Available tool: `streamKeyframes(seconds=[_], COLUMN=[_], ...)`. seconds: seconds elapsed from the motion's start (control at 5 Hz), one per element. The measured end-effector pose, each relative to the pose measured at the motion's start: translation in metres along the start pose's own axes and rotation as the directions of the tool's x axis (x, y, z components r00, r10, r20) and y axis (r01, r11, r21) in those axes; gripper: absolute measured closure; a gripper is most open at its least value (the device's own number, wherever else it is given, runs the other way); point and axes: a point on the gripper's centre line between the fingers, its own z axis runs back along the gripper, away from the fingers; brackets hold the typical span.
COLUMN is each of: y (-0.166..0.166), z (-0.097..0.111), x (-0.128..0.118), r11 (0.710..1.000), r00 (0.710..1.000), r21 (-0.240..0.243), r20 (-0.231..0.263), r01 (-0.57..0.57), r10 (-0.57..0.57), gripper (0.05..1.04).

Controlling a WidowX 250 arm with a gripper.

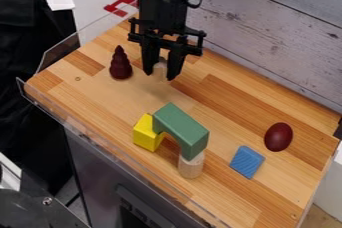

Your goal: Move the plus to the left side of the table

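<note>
A dark metal part (33, 207) sits nearest, at the lower left corner. On the counter (77, 109), a pale cylinder (191, 167) stands upright under one end of a green arch (182, 128); a yellow block (145, 134) is by the other end. The blue block (246, 162) lies to their right, with a dark red egg (278, 137) just beyond it.

Farther back, the black hand (160, 75) hangs down over the counter, around a pale piece (159, 69). I take that piece to be the plus, though its shape is too masked to confirm. I cannot tell whether the hand is clenched on it or merely straddling it. The visible strip runs roughly upright, in line with the hand, so little sideways correction should be needed. A ridged dark red cone (121, 64) stands upright just left of the hand. Going left as the camera sees it, the piece would head straight at that cone: lifting over it or passing on the near side seems wiser than a level sweep.
</note>
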Motion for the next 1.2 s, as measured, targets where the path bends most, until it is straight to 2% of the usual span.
streamKeyframes(seconds=[0.2,0.6,0.8,1.0,1.2], y=[-0.002,-0.007,-0.008,-0.011,-0.011], z=[-0.012,-0.022,-0.022,-0.019,0.007], x=[0.005,0.018,0.019,0.017,0.008], r11=[1.0,0.999,0.999,0.999,0.999], r00=[1.0,1.0,1.0,0.999,0.997], r21=[0.009,0.044,0.038,0.015,-0.013], r20=[-0.008,-0.023,-0.02,-0.01,0.067], r01=[-0.008,0.003,-0.01,-0.038,-0.048], r10=[0.008,-0.002,0.01,0.038,0.049], gripper=[0.646,0.646,0.598,0.291,0.083])
